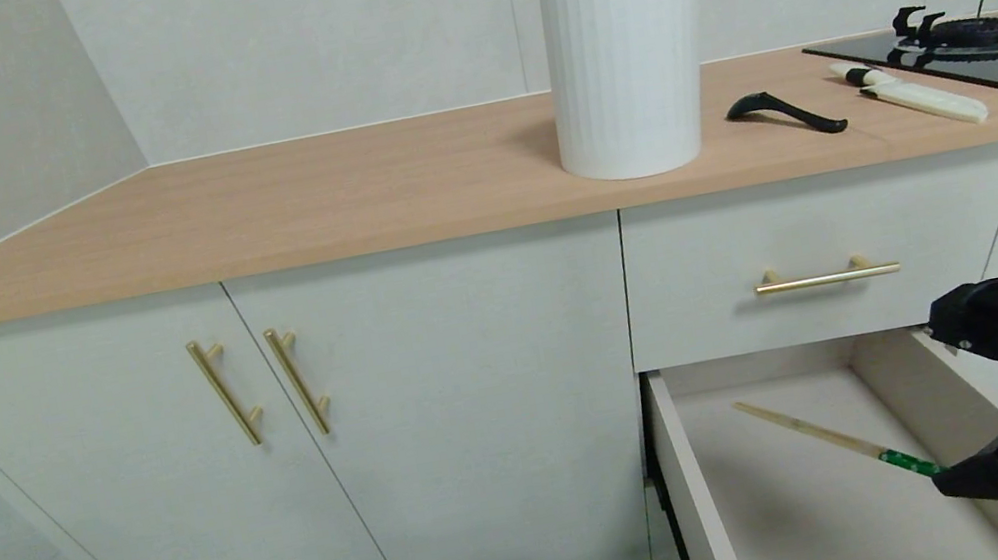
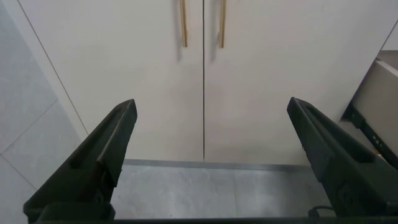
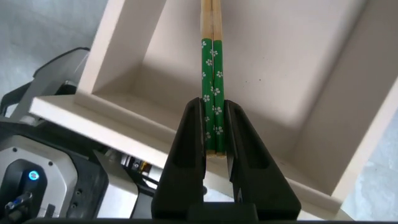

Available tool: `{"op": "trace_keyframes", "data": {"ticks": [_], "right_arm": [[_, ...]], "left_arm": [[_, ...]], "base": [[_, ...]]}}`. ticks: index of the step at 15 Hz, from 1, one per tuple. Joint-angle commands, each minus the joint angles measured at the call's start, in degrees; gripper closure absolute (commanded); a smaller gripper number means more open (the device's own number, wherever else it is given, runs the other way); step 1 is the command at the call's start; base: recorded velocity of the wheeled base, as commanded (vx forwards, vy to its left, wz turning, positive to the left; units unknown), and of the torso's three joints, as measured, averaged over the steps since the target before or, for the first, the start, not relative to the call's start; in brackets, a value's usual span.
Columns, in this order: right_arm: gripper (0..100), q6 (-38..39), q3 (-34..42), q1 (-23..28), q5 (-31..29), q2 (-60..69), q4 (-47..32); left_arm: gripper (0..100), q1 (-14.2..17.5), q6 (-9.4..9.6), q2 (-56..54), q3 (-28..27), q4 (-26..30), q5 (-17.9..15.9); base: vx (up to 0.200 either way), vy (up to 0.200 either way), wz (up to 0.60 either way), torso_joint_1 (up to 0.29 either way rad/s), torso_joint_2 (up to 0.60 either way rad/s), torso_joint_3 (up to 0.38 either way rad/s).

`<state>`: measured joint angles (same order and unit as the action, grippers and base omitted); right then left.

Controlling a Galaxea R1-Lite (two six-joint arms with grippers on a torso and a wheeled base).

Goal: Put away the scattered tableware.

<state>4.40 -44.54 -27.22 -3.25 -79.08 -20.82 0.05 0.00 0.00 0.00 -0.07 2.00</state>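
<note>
Green-ended chopsticks (image 3: 211,74) are pinched tight in my right gripper (image 3: 214,115), with their thin ends reaching over the floor of the open drawer (image 1: 690,481). My left gripper (image 2: 211,130) is spread wide and holds nothing. If I release them while they are tilted, I think the pair may bounce and separate.

Kitchen w/ gas hob (image 1: 976,38); cabinets (image 1: 115,466)
</note>
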Motion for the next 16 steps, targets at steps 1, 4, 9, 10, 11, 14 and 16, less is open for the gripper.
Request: {"op": "trace_keyframes", "data": {"ticks": [1,4,9,10,11,14,16], "right_arm": [[100,0.6,-0.1,0.1,-0.1,-5.6,1.2],[100,6.8,-1.2,0.3,-0.2,-14.5,5.3],[100,15.1,-1.2,0.4,-4.0,-28.2,18.8],[100,16.5,-1.2,0.8,-7.8,-33.7,23.4],[100,16.9,-1.2,0.9,-9.0,-35.2,24.4],[100,17.2,-1.1,1.3,-10.8,-40.0,27.9],[100,17.3,-0.9,1.3,-10.6,-41.4,28.0]], "left_arm": [[0,0.0,0.0,0.0,0.0,0.0,0.0],[0,0.0,0.0,0.1,0.0,0.0,0.0],[0,0.0,0.0,0.1,0.0,0.0,0.0],[0,0.0,0.0,0.1,0.0,0.0,0.0],[0,0.0,0.0,0.1,0.0,0.0,0.0],[0,0.0,0.0,0.1,0.0,0.0,0.0],[0,0.0,0.0,0.1,0.0,0.0,0.0]], "base": [[0.0,0.0,0.0,0.0,0.0,0.0],[0.0,0.0,0.0,0.0,0.0,0.0],[0.0,0.0,0.0,0.0,0.0,0.0],[0.0,0.0,0.0,0.0,0.0,0.0],[0.0,0.0,0.0,0.0,0.0,0.0],[0.0,0.0,0.0,0.0,0.0,0.0],[0.0,0.0,0.0,0.0,0.0,0.0]]}}
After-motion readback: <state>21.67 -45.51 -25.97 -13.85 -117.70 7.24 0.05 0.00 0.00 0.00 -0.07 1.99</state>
